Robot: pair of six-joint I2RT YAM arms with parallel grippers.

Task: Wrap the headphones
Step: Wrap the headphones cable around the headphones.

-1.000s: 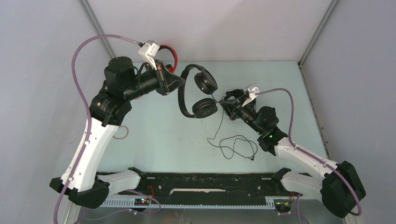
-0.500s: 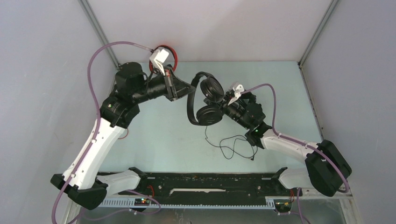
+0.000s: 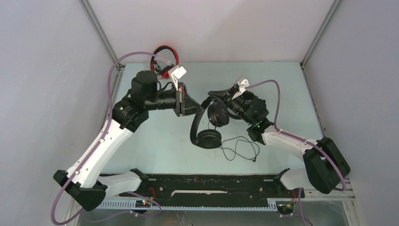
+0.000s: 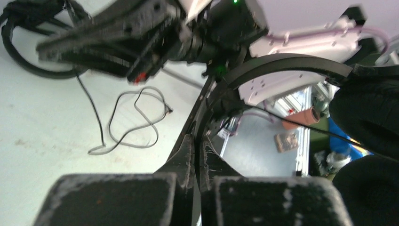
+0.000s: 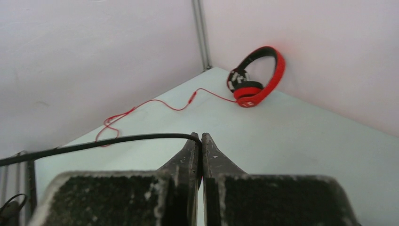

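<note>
Both jaws clamped: left gripper (image 4: pixel 197 143) on the headband of the black over-ear headphones (image 3: pixel 208 139), right gripper (image 5: pixel 201 140) pinching their thin black cable (image 5: pixel 117 140). They've swung farther from the red headset (image 5: pixel 263 77) than before.

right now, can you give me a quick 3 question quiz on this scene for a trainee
1. True or false: the red headphones lie at the near edge.
2. What is the left tool shut on? A. the headband of the black headphones; B. a red cable; C. nothing.
3. Fill in: the loose loops of black cable rest on the ____.
Key: 1 false, they sit in the far corner; 2 A; 3 table.
</note>
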